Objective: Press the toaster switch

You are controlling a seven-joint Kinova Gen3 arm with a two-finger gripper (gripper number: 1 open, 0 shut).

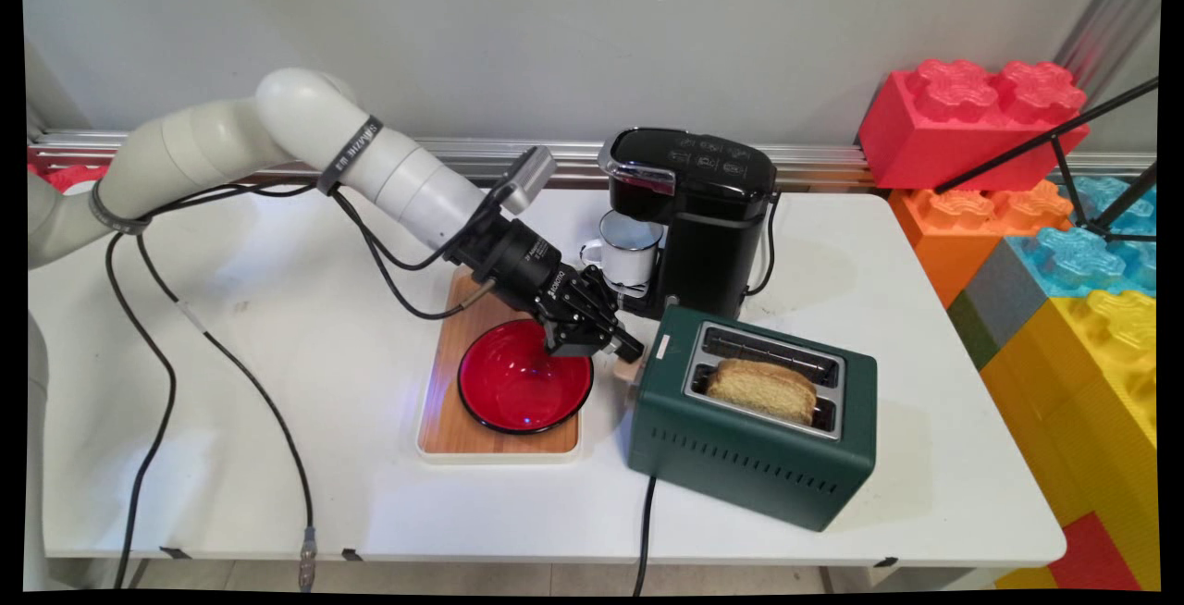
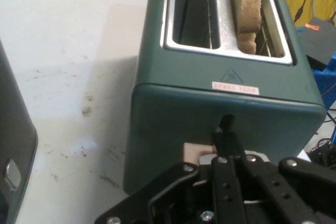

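A dark green toaster [image 1: 749, 457] stands right of the table's middle, with a slice of toast [image 1: 763, 389] sticking up from its near slot. My gripper [image 1: 629, 349] is shut, fingers pressed together with nothing between them. It reaches the toaster's left end face. In the hand view the joined fingertips [image 2: 226, 129] rest at the vertical lever slot on the toaster [image 2: 173, 114]. A pale lever knob [image 2: 197, 153] shows just beside and below them. The toast [image 2: 247, 3] is at the top.
A red bowl [image 1: 518, 392] sits on a wooden tray [image 1: 453, 438] under my wrist. Behind stands a black coffee machine [image 1: 703, 216] with a white mug [image 1: 629, 249] under its spout. Large coloured toy blocks [image 1: 971, 115] and a black tripod leg [image 1: 1064, 133] flank the table's right.
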